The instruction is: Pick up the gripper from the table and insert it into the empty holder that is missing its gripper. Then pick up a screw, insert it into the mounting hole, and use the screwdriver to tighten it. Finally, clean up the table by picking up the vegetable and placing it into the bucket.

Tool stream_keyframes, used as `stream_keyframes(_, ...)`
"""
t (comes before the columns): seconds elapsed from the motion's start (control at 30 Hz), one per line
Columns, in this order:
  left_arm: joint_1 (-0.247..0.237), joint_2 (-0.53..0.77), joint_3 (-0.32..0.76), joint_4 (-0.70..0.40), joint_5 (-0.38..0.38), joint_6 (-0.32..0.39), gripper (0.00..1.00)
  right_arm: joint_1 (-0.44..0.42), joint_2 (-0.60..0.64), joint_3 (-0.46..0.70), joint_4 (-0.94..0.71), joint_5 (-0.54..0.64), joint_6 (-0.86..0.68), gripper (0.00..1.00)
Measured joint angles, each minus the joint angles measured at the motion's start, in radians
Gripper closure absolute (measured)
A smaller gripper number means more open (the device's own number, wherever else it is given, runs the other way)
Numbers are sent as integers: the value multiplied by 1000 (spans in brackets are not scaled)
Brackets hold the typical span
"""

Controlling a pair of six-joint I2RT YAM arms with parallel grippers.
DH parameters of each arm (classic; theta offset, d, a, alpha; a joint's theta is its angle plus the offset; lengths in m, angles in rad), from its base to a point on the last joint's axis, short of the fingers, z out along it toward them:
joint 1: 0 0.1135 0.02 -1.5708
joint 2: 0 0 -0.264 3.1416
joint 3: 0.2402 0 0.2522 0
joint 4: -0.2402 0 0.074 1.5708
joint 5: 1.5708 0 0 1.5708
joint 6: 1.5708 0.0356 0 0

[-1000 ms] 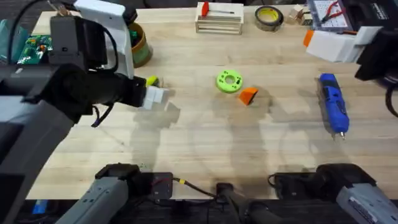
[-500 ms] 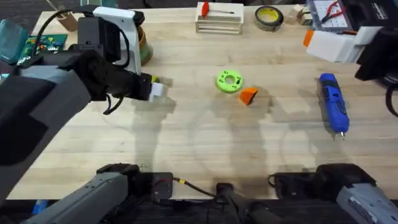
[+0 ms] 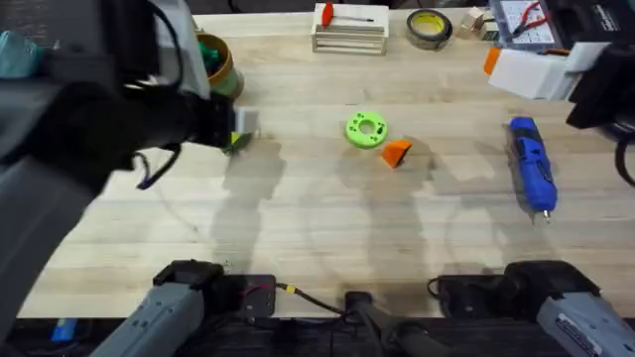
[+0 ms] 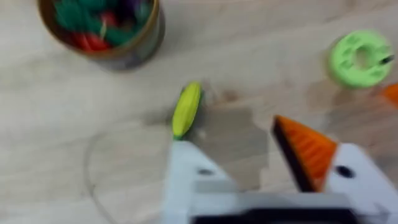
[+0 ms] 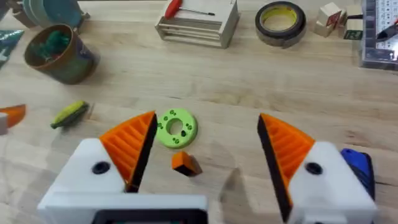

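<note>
My left gripper (image 4: pixel 230 134) is open just above the yellow-green vegetable (image 4: pixel 186 109) (image 3: pixel 236 143). One of its fingers carries an orange pad (image 4: pixel 305 149). The other is the bare white holder (image 4: pixel 189 177). Close beyond the vegetable stands the bucket (image 4: pixel 99 28) (image 3: pixel 220 67), with toy pieces in it. The orange gripper (image 3: pixel 397 152) (image 5: pixel 185 163) lies mid-table beside a green ring disc (image 3: pixel 365 129). Toward the right lies the blue screwdriver (image 3: pixel 531 174). My right gripper (image 5: pixel 206 121) hangs open and empty, high at the back right (image 3: pixel 516 69). The screw stands in the ring disc.
A wooden rack (image 3: pixel 349 30) with a red-handled tool and a yellow tape roll (image 3: pixel 429 27) stand along the far edge. A parts box sits at the back right. The left arm (image 3: pixel 69 129) looms large over the table's left side.
The left arm rose closer under the camera. Its gripper slid away from the bases, from beside the vegetable to over it. The right arm and the other things stayed put.
</note>
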Motion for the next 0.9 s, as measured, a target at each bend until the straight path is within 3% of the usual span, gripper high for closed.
stream_keyframes(0.1, -48, -108, 42, 1, 9, -5, 138, 0, 0, 0, 0, 0, 0, 26)
stream_keyframes(0.13, -62, -141, 50, 3, 17, -11, 46, 0, 0, 0, 0, 0, 0, 26)
stream_keyframes(0.2, -92, -213, 59, 19, 34, -10, 8, 0, 0, 0, 0, 0, 0, 26)
stream_keyframes(0.23, -104, -245, 60, 28, 47, -15, 65, 0, 0, 0, 0, 0, 0, 26)
stream_keyframes(0.43, -126, -382, 62, 58, 125, -12, 951, 0, 0, 0, 0, 0, 0, 26)
stream_keyframes(0.47, -126, -397, 62, 58, 136, -10, 971, 0, 0, 0, 0, 0, 0, 26)
stream_keyframes(0.67, -126, -437, 62, 58, 169, -14, 61, 0, 0, 0, 0, 0, 0, 26)
stream_keyframes(0.7, -126, -437, 62, 58, 174, -15, 20, 0, 0, 0, 0, 0, 0, 26)
stream_keyframes(0.9, -126, -437, 62, 50, 207, -15, 8, 0, 0, 0, -15, 0, 0, 26)
